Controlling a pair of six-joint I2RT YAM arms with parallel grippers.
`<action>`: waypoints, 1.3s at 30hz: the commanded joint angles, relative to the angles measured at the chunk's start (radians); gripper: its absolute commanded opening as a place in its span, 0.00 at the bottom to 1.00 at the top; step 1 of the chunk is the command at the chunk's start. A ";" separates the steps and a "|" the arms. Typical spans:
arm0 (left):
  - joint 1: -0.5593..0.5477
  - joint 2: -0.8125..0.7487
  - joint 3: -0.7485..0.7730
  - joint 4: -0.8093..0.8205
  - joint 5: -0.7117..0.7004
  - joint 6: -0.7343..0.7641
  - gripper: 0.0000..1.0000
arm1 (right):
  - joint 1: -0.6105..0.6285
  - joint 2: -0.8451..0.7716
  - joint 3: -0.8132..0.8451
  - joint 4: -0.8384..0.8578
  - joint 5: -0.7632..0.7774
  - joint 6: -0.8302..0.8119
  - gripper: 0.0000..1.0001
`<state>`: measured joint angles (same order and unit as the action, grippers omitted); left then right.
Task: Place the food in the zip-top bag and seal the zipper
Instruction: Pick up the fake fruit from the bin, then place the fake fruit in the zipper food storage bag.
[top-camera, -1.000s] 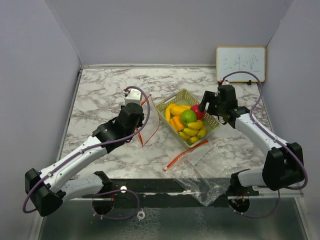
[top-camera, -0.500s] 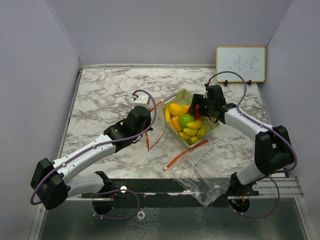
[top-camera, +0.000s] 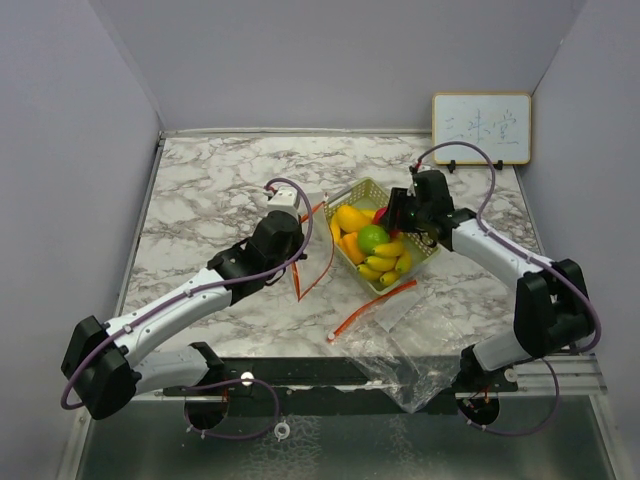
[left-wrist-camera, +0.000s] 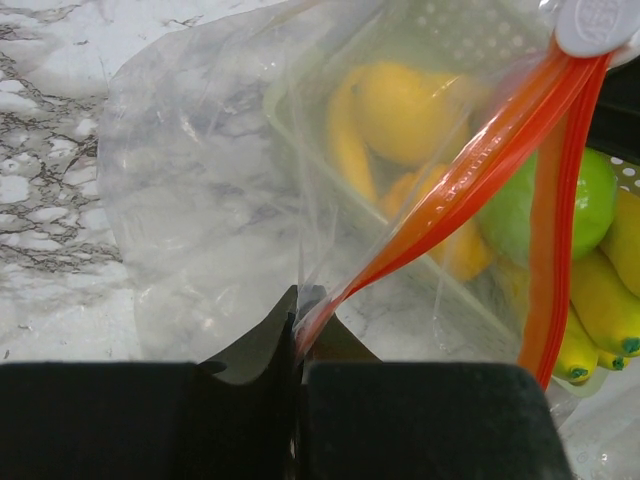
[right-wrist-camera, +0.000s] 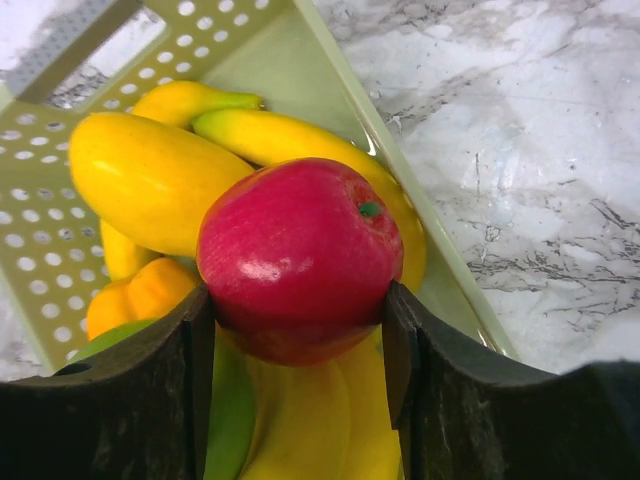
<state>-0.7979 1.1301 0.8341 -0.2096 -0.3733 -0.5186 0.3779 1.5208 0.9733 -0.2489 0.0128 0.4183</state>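
Observation:
The food (top-camera: 375, 252), yellow bananas, orange pieces, a green round fruit and a red apple (right-wrist-camera: 300, 255), lies in the pale green tray (top-camera: 426, 262). My right gripper (top-camera: 392, 216) is low over the tray's far side. In the right wrist view my right gripper (right-wrist-camera: 298, 300) has its jaws against both sides of the red apple. My left gripper (top-camera: 303, 222) holds a clear zip-top bag (left-wrist-camera: 210, 220) upright just left of the tray. In the left wrist view my left gripper (left-wrist-camera: 300, 305) is shut on the bag's mouth edge at the red-orange zipper (left-wrist-camera: 450, 190).
A second clear bag (top-camera: 405, 345) with a red-orange strip (top-camera: 372, 308) lies flat at the near edge, in front of the tray. A small whiteboard (top-camera: 481, 128) stands at the back right. Grey walls close in the marble table (top-camera: 210, 190) on three sides.
My right gripper moved left from the tray's right edge onto the red apple. My left arm carried the bag right, up to the tray. My left arm has been nearly still for the last half second.

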 joint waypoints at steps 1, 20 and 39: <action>0.002 0.018 0.018 0.031 0.024 -0.004 0.00 | 0.004 -0.137 0.016 0.007 -0.003 -0.022 0.31; 0.003 0.110 0.145 0.030 0.049 -0.007 0.00 | 0.010 -0.483 -0.223 0.694 -0.885 0.264 0.30; 0.003 0.105 0.208 0.015 0.177 -0.104 0.00 | 0.095 -0.417 -0.252 0.642 -0.647 0.202 0.28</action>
<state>-0.7979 1.2919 1.0264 -0.2031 -0.2676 -0.5781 0.4644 1.0901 0.7216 0.4870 -0.8200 0.6991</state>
